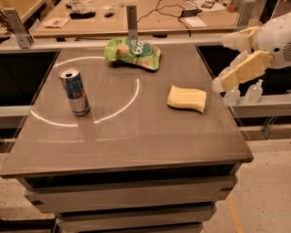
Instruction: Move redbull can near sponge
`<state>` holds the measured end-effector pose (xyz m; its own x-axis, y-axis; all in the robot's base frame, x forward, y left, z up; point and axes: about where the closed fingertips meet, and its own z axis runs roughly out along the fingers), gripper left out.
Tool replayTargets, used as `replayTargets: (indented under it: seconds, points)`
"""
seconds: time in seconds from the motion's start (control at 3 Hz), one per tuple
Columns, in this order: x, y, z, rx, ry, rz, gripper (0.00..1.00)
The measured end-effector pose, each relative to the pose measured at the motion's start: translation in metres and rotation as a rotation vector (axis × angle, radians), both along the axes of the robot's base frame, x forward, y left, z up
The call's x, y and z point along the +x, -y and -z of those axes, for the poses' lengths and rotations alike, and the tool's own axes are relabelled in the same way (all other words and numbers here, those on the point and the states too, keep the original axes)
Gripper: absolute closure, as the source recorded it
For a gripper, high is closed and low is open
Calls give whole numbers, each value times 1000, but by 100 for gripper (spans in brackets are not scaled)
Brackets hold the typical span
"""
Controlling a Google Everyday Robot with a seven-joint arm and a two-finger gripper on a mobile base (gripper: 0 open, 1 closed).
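The redbull can (74,91) stands upright on the left part of the grey table (136,136), silver and blue with its top open. The pale yellow sponge (187,98) lies flat on the right part of the table, well apart from the can. My gripper (220,63) hangs in the air past the table's right edge, above and to the right of the sponge. Its two beige fingers (245,68) are spread apart and hold nothing.
A green snack bag (132,53) lies at the table's back middle. A white ring mark (132,98) runs across the tabletop. Two small clear bottles (253,92) stand on a ledge to the right. A workbench with cables (173,11) is behind.
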<state>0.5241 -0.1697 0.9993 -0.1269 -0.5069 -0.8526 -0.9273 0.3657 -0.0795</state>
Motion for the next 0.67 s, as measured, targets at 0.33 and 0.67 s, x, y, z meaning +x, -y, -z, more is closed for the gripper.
replayTargets:
  seconds: [0.33, 0.67]
  points:
    - [9, -32, 9, 33, -15, 25, 0]
    - [22, -63, 11, 138, -19, 39, 0]
